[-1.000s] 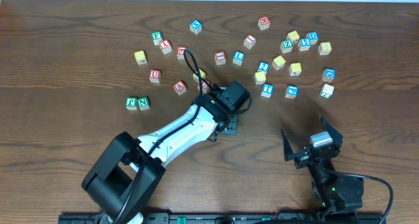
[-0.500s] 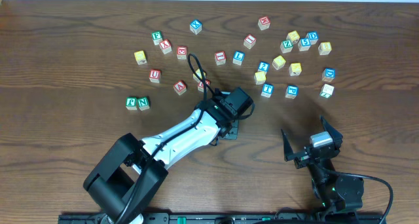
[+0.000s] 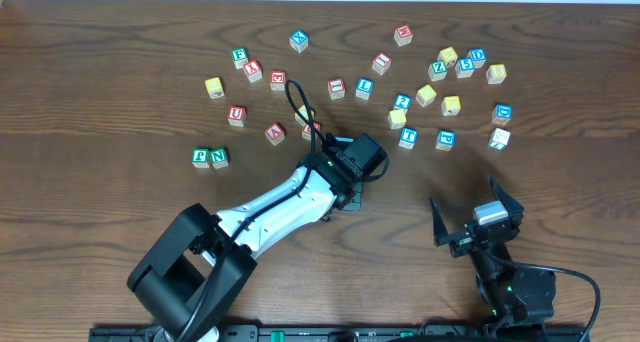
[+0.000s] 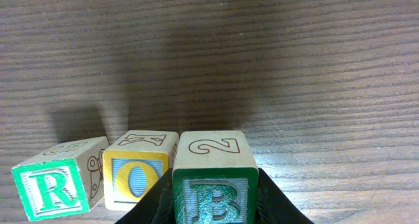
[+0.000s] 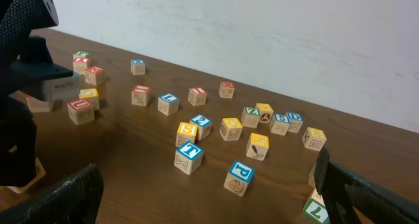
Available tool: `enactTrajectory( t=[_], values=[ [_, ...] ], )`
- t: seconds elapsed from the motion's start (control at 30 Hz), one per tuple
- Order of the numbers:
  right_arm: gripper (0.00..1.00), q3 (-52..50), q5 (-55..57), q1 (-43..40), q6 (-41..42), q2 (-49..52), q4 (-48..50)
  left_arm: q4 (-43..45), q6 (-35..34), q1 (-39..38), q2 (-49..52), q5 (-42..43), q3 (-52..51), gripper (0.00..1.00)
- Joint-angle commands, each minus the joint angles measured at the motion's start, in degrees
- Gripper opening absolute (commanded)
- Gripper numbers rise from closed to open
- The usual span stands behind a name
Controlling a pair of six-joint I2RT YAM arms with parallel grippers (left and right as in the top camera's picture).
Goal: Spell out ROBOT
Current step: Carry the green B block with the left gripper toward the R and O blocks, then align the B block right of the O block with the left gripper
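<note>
Three letters in a row now, and the left hand [image 4: 213, 207] is clenched on the B!
From the left wrist view, the green R cube [image 4: 55, 188] stands leftmost on the counter [image 4: 294, 67]. The yellow-faced O cube [image 4: 137, 178] is just beside it, and the green B cube [image 4: 211, 149] is tight against that, pinched between dark fingers [image 4: 152, 205]. The right hand [image 3: 476, 218] sits near the front edge, jaws spread, grasping nothing. The blue T cube [image 3: 407, 137] lies well apart among the scattered cubes [image 3: 448, 105].
</note>
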Motion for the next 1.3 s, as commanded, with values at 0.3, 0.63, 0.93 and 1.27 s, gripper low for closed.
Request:
enactTrajectory(
  t=[0.3, 0.63, 0.93, 1.27],
  values=[
    [0.99, -0.1, -0.1, -0.4, 0.6, -0.3, -0.2, 0.5, -0.3, 0.0, 0.6, -3.1, -0.6, 0.18],
    [0.99, -0.1, -0.1, -0.4, 0.6, -0.3, -0.2, 0.5, -2.1, 0.0, 0.6, -4.6, -0.6, 0.19],
    [0.99, -0.1, -0.1, -0.4, 0.6, -0.3, -0.2, 0.5, -2.7, 0.0, 0.6, -4.7, -0.6, 0.12],
    [0.99, -0.1, -0.1, -0.4, 0.6, -0.3, -0.2, -0.2, -4.4, 0.0, 0.6, -6.1, -0.6, 0.12]
  ],
)
